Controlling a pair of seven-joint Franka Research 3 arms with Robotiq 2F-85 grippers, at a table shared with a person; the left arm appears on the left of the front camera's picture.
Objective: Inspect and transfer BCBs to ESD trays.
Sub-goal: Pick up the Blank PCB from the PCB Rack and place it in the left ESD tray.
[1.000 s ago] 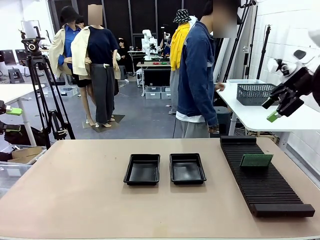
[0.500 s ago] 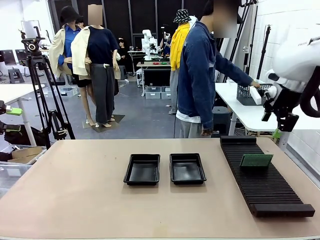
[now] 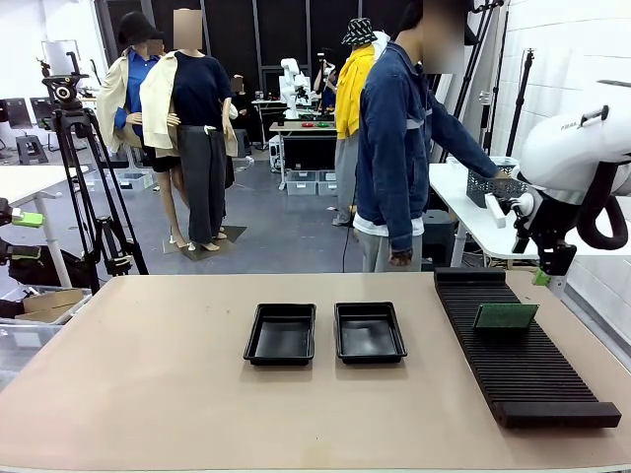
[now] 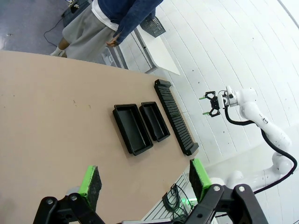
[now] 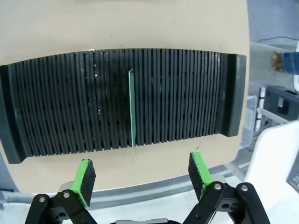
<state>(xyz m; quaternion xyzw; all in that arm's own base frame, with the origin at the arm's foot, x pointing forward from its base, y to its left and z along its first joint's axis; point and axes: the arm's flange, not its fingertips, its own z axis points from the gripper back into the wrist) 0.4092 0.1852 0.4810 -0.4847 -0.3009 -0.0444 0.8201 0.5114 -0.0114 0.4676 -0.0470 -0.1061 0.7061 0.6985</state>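
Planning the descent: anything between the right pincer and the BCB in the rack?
Nothing visible. The right pincer, open, faces the rack; the BCB stands on edge in a slot straight ahead, open air between.

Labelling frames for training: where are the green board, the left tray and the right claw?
BCB (image 3: 505, 316), front view, its face.
left ESD tray (image 3: 282, 337), front view, bare floor.
right claw (image 5: 141, 164), right wrist view, between fingertips.

I see one thin green BCB (image 3: 505, 316) standing on edge in a rack (image 3: 523, 370) slot, right of frame. The left tray (image 3: 281, 334) and right tray (image 3: 369, 332), black and glossy, lie flat side by side at centre.
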